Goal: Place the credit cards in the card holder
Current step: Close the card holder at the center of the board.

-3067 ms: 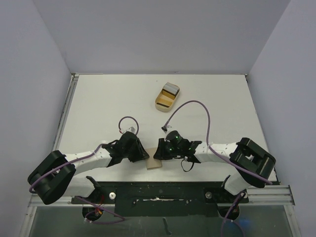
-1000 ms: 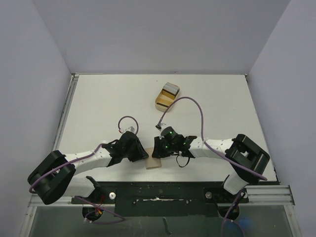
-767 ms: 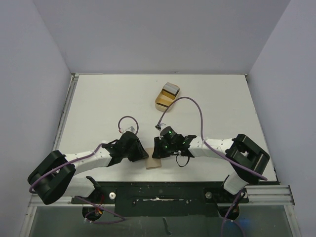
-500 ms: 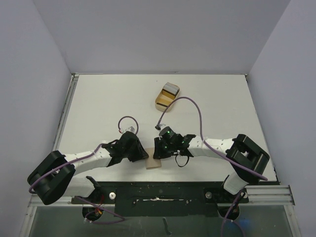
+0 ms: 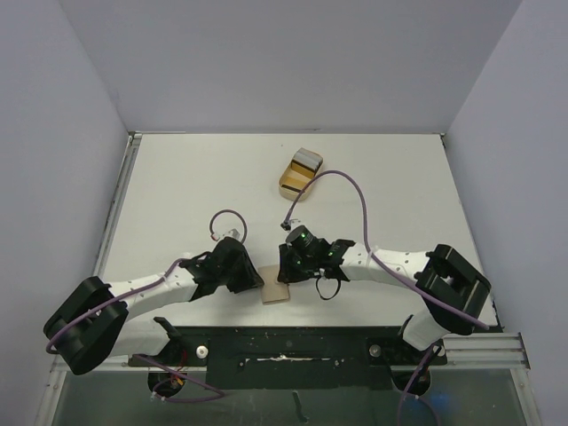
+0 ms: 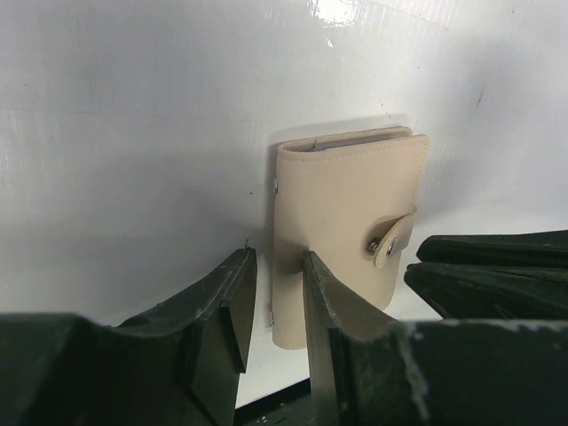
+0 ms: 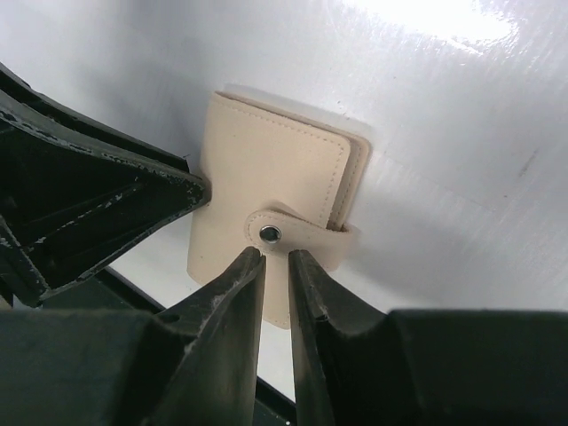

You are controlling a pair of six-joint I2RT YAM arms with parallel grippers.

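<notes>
The tan card holder (image 5: pixel 277 294) lies shut and flat near the table's front edge, its strap snapped (image 7: pixel 269 233). My left gripper (image 5: pixel 258 282) is at its left edge. The jaws stand a little apart, one finger (image 6: pixel 232 302) on the bare table and the other (image 6: pixel 321 306) over the card holder (image 6: pixel 342 213), whose edge shows in the gap. From the right, my right gripper (image 7: pixel 275 257) points at the strap tab, its tips just short of the snap button with a narrow gap and nothing between them. The credit cards (image 5: pixel 307 161) lie in a tan tray far back.
The tan rounded tray (image 5: pixel 288 186) stands at the back middle of the white table. The table's black front rail (image 5: pixel 284 342) runs just in front of the card holder. Purple cables (image 5: pixel 342 191) loop above both wrists. Grey walls close in the left, right and back.
The right gripper has turned a little at the card holder's strap. Over the last second it has barely moved. The left arm's elbow has shifted slightly; its gripper stays put.
</notes>
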